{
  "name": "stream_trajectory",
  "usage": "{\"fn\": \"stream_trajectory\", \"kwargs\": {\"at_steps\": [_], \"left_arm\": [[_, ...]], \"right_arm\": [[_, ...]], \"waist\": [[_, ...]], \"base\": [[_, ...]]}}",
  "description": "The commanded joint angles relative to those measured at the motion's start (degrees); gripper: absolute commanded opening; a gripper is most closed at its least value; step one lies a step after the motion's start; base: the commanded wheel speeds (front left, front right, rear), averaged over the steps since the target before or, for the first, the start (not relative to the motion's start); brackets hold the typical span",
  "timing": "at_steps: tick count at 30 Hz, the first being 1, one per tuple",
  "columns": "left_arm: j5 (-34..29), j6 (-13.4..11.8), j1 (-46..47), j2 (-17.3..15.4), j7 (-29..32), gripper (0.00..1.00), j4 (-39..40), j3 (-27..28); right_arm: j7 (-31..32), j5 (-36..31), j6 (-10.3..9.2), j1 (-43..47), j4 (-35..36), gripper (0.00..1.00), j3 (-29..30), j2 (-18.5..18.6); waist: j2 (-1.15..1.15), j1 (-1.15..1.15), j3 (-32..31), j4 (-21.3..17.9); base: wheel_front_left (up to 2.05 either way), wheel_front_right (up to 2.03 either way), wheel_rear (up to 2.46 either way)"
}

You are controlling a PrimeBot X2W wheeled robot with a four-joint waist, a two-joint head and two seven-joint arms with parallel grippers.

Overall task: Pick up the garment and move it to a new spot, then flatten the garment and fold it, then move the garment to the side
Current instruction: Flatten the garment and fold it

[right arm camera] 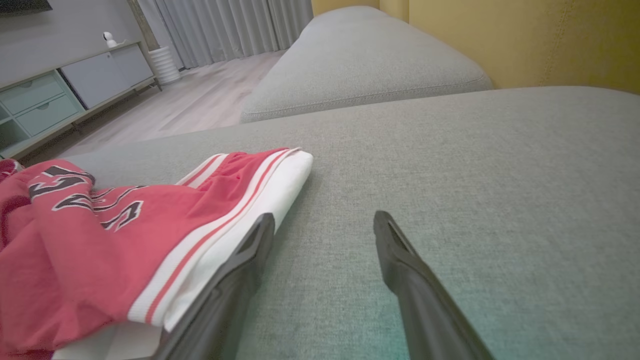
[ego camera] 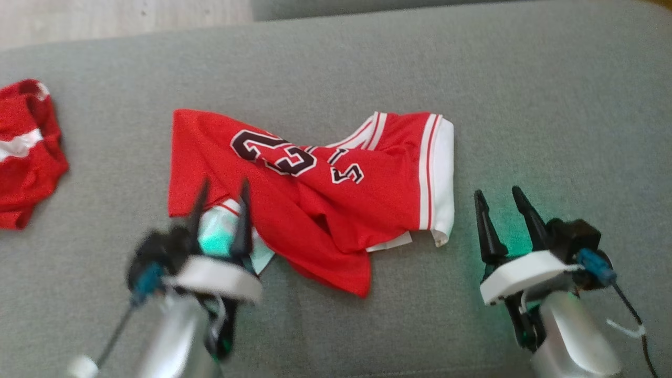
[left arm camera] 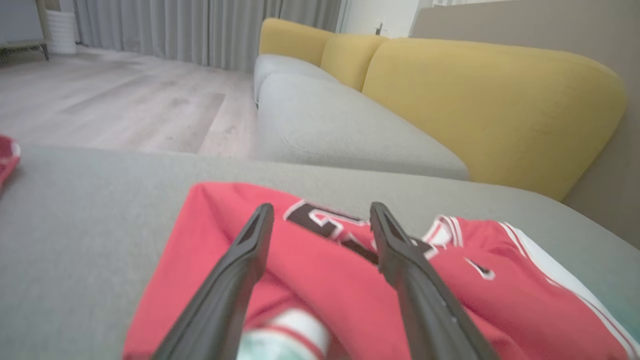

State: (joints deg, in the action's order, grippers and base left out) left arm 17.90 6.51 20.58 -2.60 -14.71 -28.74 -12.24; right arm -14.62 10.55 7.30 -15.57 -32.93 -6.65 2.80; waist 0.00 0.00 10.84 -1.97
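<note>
The red mesh basketball jersey with white-and-red striped trim (ego camera: 315, 199) carries a large black number 23 (ego camera: 273, 152) edged in white, skewed across its left part; to the right of it a few smaller black letters outlined in white sit in the creases, too folded over to read as a word. The jersey lies crumpled and twisted near the middle of the grey woven-fabric sofa cushion (ego camera: 367, 68), its broad white band along the right edge and a pale inner layer poking out at the near left corner. The left gripper (ego camera: 223, 184) hovers over that near left corner with its two long dark tapered fingers apart and nothing between them; it looks blurred in the head view. The right gripper (ego camera: 496, 191) sits above bare cushion just right of the white band, jaws likewise spread wide and empty. A second red garment with a white stripe (ego camera: 26, 152) is bunched at the far left edge of the cushion, well apart from the jersey. Beyond are mustard-yellow padded backrests (left arm camera: 475, 100), pale wood-look flooring (left arm camera: 125, 100) and grey pleated curtains (left arm camera: 200, 30)
</note>
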Motion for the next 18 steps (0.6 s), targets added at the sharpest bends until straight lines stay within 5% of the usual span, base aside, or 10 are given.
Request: {"fn": "stream_trajectory", "kwargs": {"at_steps": [1,10,18], "left_arm": [[1.88,0.46,-1.01,-0.42,-0.28,1.00,1.79,-0.37],[15.82,0.96,-8.86,-0.29,-0.29,1.00,-2.07,-23.69],[23.80,0.97,-6.60,-0.29,-0.29,1.00,-7.11,-27.89]], "right_arm": [[-0.38,-0.51,0.19,0.85,1.15,1.00,-1.23,0.08],[-0.38,-1.98,0.19,1.98,-0.07,1.00,-0.62,0.08],[-0.38,-2.72,0.19,2.15,-0.10,1.00,0.07,0.08]], "waist": [[0.00,0.00,-1.59,1.00],[0.00,0.00,-3.43,0.88],[0.00,0.00,-2.83,0.01]], "base": [[0.00,0.00,0.00],[0.00,0.00,0.00],[0.00,0.00,0.00]]}}
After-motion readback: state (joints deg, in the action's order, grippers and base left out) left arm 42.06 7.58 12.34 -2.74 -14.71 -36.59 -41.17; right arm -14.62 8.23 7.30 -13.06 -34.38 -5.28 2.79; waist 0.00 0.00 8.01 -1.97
